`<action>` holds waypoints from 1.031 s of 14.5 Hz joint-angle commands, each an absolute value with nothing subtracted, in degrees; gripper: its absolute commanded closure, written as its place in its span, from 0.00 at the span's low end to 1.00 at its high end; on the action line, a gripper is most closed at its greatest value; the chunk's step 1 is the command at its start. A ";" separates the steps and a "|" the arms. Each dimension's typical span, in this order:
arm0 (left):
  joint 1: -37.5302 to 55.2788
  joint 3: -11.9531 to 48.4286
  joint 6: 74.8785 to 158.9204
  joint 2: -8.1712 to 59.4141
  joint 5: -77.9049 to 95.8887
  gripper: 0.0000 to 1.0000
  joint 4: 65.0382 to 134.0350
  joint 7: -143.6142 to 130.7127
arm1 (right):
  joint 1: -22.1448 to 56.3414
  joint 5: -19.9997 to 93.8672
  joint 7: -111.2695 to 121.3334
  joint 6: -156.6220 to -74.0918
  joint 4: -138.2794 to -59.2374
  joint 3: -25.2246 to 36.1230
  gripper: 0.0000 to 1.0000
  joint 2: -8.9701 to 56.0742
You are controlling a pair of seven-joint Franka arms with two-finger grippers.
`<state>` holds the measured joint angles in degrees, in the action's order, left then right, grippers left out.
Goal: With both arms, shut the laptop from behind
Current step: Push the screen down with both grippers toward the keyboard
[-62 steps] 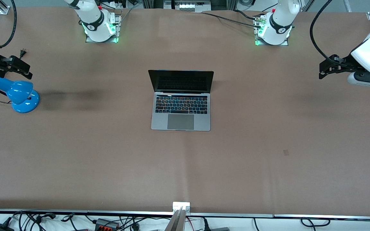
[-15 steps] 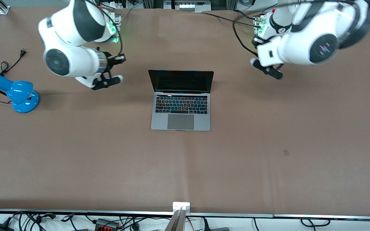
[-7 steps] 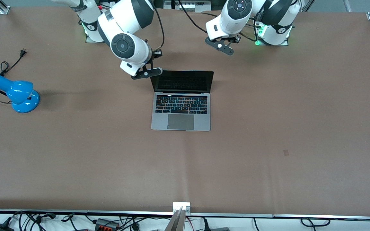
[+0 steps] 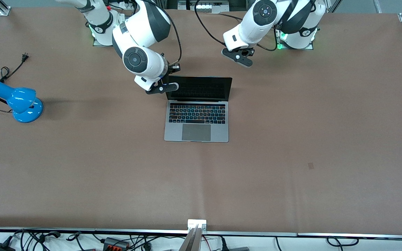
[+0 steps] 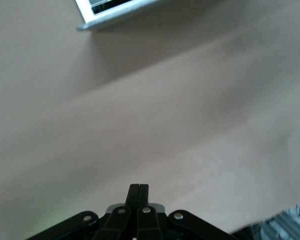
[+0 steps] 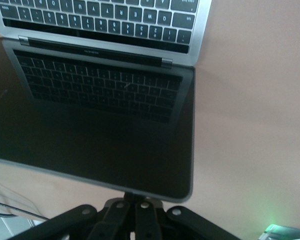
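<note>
The silver-grey laptop (image 4: 196, 118) stands open in the middle of the table, its dark screen facing the front camera. My right gripper (image 4: 164, 86) is at the lid's top corner toward the right arm's end. In the right wrist view the lid (image 6: 100, 110) fills the frame, and its top edge lies at my shut right gripper (image 6: 134, 196). My left gripper (image 4: 240, 59) hangs over bare table, apart from the lid's corner toward the left arm's end. In the left wrist view it (image 5: 138, 192) is shut and empty, with a laptop corner (image 5: 115, 10) at the frame's edge.
A blue desk lamp (image 4: 17, 101) with a black cord (image 4: 12, 68) sits at the right arm's end of the table. Both arm bases (image 4: 108, 35) (image 4: 297, 36) stand along the table edge farthest from the front camera.
Both arms have swung in from the table's ends toward the laptop's lid. In the last half second the right gripper moved only slightly at the lid corner. The laptop has not moved.
</note>
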<state>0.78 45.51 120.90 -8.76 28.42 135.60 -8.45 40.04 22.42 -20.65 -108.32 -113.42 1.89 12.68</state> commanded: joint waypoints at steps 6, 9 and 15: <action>0.44 47.29 139.55 -1.68 30.59 0.99 137.37 -7.38 | 38.06 23.82 -20.74 -108.99 -106.36 2.73 1.00 17.48; 0.27 47.29 149.03 4.11 30.59 0.99 137.20 -5.03 | 37.00 23.82 -20.74 -108.98 -103.02 2.81 1.00 19.41; -1.40 46.76 163.38 15.46 30.50 0.99 133.52 3.16 | 35.60 23.64 -20.65 -108.98 -97.30 2.90 1.00 23.72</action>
<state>-0.56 46.59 160.84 10.75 29.38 136.88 -0.75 36.47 22.67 -20.65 -109.15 -100.87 3.05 21.35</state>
